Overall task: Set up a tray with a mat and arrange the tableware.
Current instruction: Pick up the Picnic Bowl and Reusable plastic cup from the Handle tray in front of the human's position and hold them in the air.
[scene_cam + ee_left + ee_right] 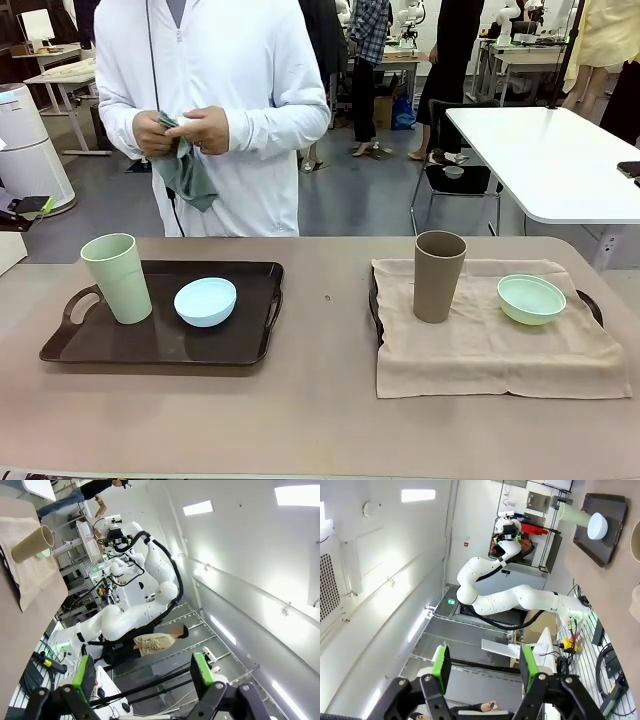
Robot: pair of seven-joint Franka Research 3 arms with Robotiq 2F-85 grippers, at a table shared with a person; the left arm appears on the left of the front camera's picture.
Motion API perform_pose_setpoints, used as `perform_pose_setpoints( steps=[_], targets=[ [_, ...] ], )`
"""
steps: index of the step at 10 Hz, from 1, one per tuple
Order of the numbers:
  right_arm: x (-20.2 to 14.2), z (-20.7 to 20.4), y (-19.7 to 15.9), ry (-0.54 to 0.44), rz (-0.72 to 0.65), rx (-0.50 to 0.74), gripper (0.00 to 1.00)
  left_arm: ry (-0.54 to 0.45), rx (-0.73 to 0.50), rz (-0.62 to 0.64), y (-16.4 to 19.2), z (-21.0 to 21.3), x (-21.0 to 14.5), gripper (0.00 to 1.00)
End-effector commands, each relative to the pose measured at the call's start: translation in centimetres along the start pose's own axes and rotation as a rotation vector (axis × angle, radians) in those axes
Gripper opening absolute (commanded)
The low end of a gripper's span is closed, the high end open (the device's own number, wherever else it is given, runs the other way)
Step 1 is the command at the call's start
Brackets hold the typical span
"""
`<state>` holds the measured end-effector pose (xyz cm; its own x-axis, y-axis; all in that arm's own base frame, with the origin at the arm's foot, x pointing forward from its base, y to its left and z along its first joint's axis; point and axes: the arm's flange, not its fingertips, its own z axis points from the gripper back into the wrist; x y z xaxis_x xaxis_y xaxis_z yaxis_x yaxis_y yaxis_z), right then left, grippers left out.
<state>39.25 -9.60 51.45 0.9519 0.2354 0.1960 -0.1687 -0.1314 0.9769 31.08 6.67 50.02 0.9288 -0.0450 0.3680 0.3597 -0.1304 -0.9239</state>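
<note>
Right now I see two trays side by side on the table [320, 425]. On the left, the bare dark tray [150, 347] carries the pale green cup [117, 277], upright at its left end, and the light blue bowl [205, 301] just to the right of it, near but not touching. On the right, the second tray [592, 306] lies under the beige mat [480, 352], with only its edges and a handle peeking out; the mat's near edge hangs past the tray onto the table. The brown cup [438, 276] stands upright on the mat's left part and the mint green bowl [531, 298] sits on its right part, well apart from the cup. At the far side a person [225, 70] stands holding a grey-green cloth [188, 176] in both hands, above the table's far edge. My left claw [143, 671] points up and away toward the room, its green pads spread wide with nothing between them. My right claw [484, 661] does likewise, fingers apart and gripping nothing, with the dark tray far off in the upper right of its wrist view.
</note>
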Motion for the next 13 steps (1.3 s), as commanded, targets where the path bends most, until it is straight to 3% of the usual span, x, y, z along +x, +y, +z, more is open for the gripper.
perform_pose_setpoints(
  steps=[1,12,13],
  targets=[
    [0.0,0.4,-0.3,0.012,0.013,-0.009,0.73,-0.022,-0.011,0.012,-0.6,-0.2,0.2,1.00],
    [0.0,0.0,0.0,0.000,0.000,0.000,0.73,0.000,0.000,0.000,0.0,0.0,0.0,1.00],
    [0.9,-2.9,3.0,0.008,0.054,-0.203,0.73,0.046,0.272,-0.071,-2.2,-0.1,0.1,1.00]
  ],
)
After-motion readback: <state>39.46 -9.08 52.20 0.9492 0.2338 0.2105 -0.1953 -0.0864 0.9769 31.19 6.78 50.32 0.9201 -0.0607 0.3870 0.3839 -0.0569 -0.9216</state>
